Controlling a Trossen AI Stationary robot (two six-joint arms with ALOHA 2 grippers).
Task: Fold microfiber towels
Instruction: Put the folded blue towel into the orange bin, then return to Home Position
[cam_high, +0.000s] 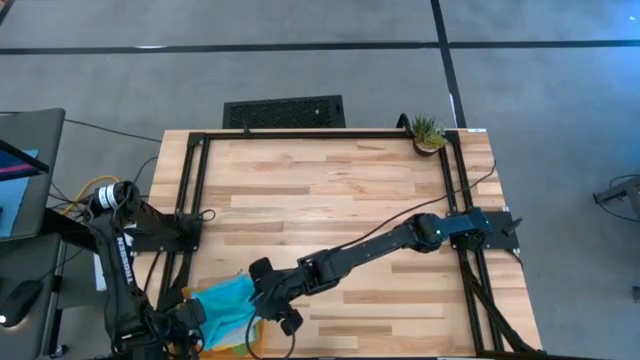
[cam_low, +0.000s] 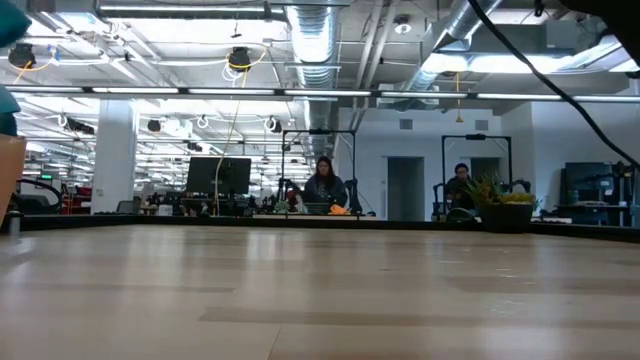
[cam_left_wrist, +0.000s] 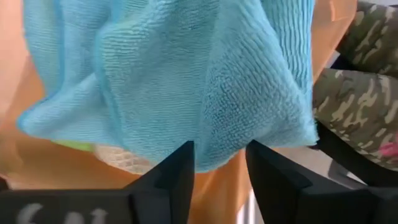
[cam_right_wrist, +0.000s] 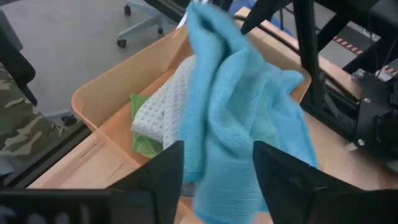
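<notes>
The turquoise microfiber towel lies bunched over the orange tray at the table's near left corner. In the tray rest a green towel and a light grey waffle towel. My left gripper points steeply down over the tray, open, with a fold of the turquoise towel dipping between its fingertips. My right gripper reaches in from the table's right side, slanting down and open. The turquoise towel stands heaped between and beyond its fingers. My left gripper has the turquoise towel's lower fold between its open fingertips; whether a finger touches it I cannot tell. My right gripper has the towel's near bulk between its spread fingers; whether they touch it I cannot tell.
A person in camouflage clothing stands just past the tray, off the table's near left corner. A small potted plant sits at the far right corner. Bare wood spreads across the table's middle and far side inside the black frame rails.
</notes>
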